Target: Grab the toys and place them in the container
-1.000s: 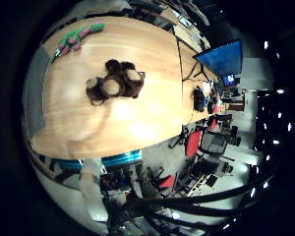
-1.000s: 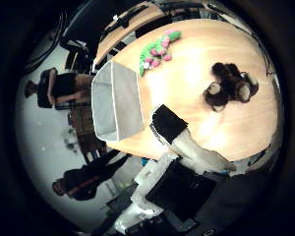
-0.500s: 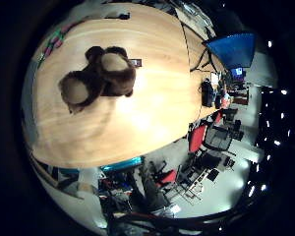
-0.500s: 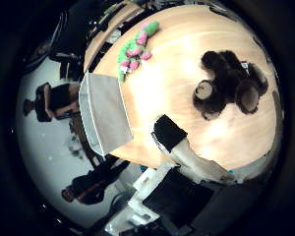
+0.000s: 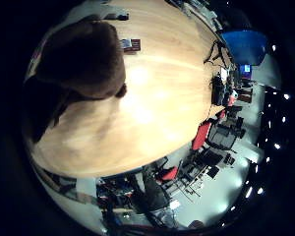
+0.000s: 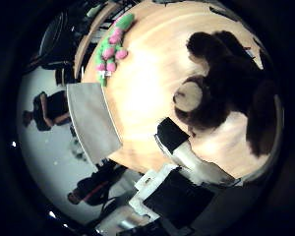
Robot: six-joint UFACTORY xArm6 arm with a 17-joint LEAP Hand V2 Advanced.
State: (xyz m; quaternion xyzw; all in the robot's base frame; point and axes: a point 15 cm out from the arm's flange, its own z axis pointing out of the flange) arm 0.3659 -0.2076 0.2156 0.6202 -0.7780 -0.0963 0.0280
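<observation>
Brown teddy bear [image 6: 226, 93], right of frame: soft, light (squashy too); best grabbed round its tummy. Hand [image 6: 187, 157] still loose, holding nothing.

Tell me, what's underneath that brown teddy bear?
The brown teddy bear lies directly on the wooden table, whose bare top shows all around it. Whatever sits beneath its body is covered, so nothing more can be told.
</observation>
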